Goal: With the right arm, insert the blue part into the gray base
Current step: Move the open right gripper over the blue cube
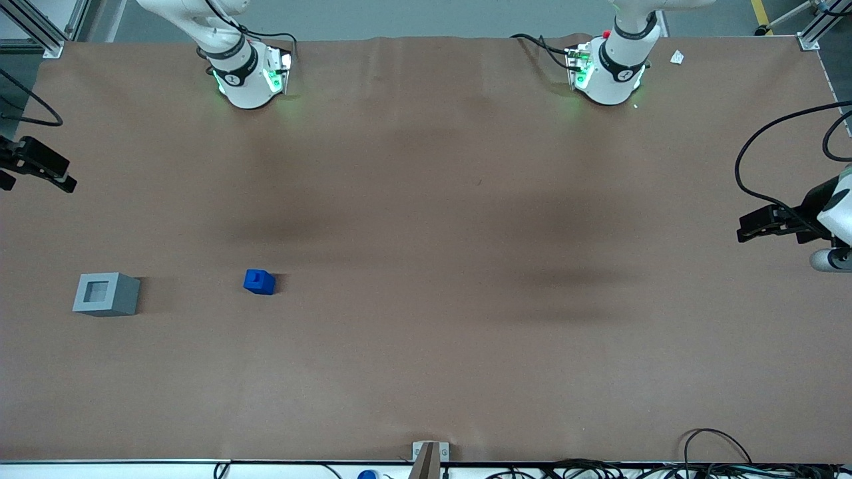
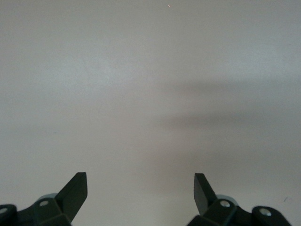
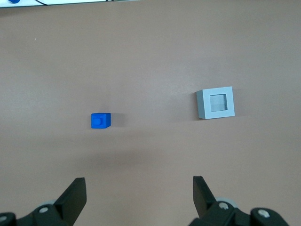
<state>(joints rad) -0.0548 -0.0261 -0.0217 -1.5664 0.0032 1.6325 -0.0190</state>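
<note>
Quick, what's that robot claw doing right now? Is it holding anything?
Right arm's gripper: open and empty, hanging above the table, well clear of the blue part and the gray base, which sit apart.

My right arm (image 1: 236, 66): white shell, black joint band with a small round mark, green lights at its base, black cable looped above that base. Hand (image 3: 138, 200): black, two wedge fingers (image 3: 75, 193) set wide apart, silver screws just below them.
</note>
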